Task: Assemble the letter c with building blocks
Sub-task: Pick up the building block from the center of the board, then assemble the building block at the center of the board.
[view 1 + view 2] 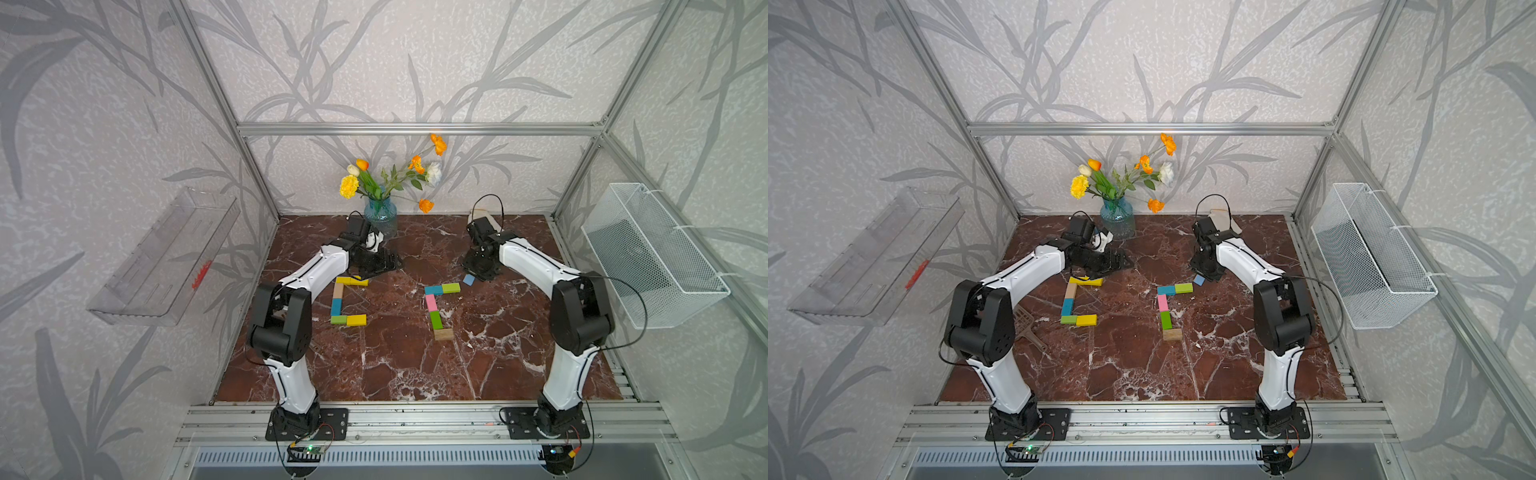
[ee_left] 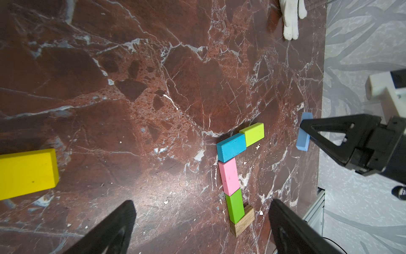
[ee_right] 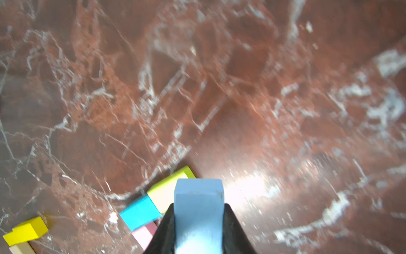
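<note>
Both top views look down on a red-brown marble table [image 1: 395, 365] in the lower centre of the frame. Two white and black robot arms reach in from the bottom edge.

Left of centre lies a complete letter c [image 1: 336, 306], a squared outline of building blocks [image 1: 356, 319]. It has yellow along the top, tan and teal down the side, and green and yellow along the bottom. Right of centre lies an unfinished c [image 1: 431, 303], with teal and lime blocks along the top, pink and green down the side, and a brown block [image 1: 443, 333] at the foot.

The left wrist view shows the left gripper [image 2: 201, 203] with its jaws spread wide over bare table. In the top views it sits just above the complete letter c.

The right gripper [image 3: 198, 209] is clamped on a light blue block [image 3: 198, 193], seen close in the right wrist view between two black fingers [image 3: 232, 226]. A top view shows only a small part of this block [image 1: 468, 279], just up and right of the unfinished c. The left wrist view shows it side-on, level in the grip. It is held clear of the table.

A brown slotted scoop [image 1: 1026, 326] shows in a top view, beside the left arm's elbow. A white glove [image 2: 291, 19] shows its fingertips plainly in the left wrist view. A vase of flowers [image 1: 380, 216] stands at the table's far edge, upper centre.
</note>
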Available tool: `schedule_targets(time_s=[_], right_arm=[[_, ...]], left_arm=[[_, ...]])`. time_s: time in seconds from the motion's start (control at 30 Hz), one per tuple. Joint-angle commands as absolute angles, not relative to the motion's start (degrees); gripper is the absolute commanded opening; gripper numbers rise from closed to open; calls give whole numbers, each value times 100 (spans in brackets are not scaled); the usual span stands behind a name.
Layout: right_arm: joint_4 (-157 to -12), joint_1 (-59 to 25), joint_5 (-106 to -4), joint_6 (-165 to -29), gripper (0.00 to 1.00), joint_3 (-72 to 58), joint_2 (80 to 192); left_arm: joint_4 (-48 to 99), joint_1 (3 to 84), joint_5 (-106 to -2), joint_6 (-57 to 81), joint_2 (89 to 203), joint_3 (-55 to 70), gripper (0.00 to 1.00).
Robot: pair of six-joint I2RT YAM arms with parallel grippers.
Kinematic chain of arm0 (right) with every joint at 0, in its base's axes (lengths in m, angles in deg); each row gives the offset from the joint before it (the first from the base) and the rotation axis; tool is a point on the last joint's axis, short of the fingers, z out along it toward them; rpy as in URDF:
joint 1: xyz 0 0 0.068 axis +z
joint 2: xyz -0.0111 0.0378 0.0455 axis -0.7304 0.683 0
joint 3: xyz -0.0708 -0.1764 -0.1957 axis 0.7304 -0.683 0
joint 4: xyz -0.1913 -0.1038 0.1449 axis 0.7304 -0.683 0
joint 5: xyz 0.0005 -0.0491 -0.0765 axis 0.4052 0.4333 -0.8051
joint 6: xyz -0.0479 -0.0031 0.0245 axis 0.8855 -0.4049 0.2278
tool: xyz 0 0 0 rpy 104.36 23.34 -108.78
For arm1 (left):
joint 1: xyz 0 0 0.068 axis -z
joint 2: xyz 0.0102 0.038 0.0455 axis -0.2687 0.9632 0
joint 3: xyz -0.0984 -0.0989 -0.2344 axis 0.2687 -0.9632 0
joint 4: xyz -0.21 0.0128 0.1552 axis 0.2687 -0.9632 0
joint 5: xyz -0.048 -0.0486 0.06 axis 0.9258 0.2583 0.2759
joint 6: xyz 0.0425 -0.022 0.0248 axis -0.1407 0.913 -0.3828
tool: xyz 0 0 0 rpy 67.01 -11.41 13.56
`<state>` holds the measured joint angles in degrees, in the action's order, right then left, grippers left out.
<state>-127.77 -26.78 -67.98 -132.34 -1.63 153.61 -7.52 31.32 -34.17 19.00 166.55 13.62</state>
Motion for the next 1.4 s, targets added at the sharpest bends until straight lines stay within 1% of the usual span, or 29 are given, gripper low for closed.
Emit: schedule_targets(time_s=[0.0, 0.2, 0.53, 0.73, 1.03, 1.37], right_arm=[[-12564, -2612, -6884, -13801, 25, -870, 14641], [-12499, -2433, -7145, -14495, 26, -2244, 13412], [-12870, -1912, -7821, -15705, 26, -3295, 12057], [-13096, -1673, -7987, -16007, 26, -3361, 11960], [-13339, -1035, -8428, -16881, 26, -3288, 12330], [-12784, -614, -8369, -17933, 27, -3581, 12703]], left_arm=[[-756, 3115, -3516, 1784, 16569, 1432, 95], [-725, 3115, -3472, 1788, 16606, 1435, 95], [-721, 3117, -3504, 1750, 16537, 1411, 95], [-729, 3115, -3481, 1740, 16553, 1431, 95], [-704, 3115, -3462, 1696, 16513, 1419, 95], [-670, 3115, -3447, 1730, 16501, 1409, 95]])
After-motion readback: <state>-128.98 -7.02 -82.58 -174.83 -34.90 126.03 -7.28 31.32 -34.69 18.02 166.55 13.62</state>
